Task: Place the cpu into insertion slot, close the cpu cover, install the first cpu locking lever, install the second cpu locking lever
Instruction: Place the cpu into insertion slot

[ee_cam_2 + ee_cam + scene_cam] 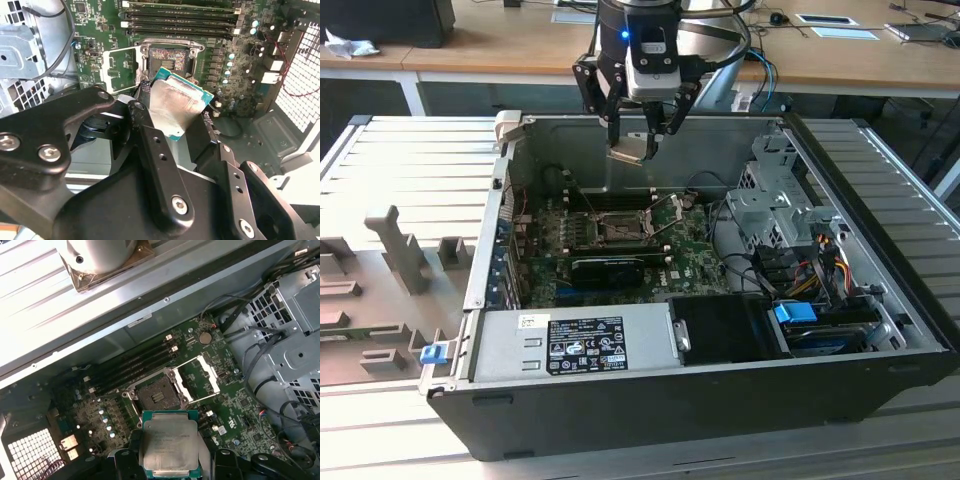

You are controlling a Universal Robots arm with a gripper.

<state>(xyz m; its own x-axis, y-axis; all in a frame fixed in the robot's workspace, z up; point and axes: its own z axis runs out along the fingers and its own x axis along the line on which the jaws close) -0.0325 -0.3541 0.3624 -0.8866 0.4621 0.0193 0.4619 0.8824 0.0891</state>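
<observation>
Aloft, cpu in the tool — insertion slot bare inside the case.

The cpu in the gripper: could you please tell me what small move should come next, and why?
Probably lower the gripper toward the insertion slot, keeping the cpu level. The cpu is clamped above the board, apart from the slot, whose pin field lies bare with the cpu cover swung open beside it.
</observation>
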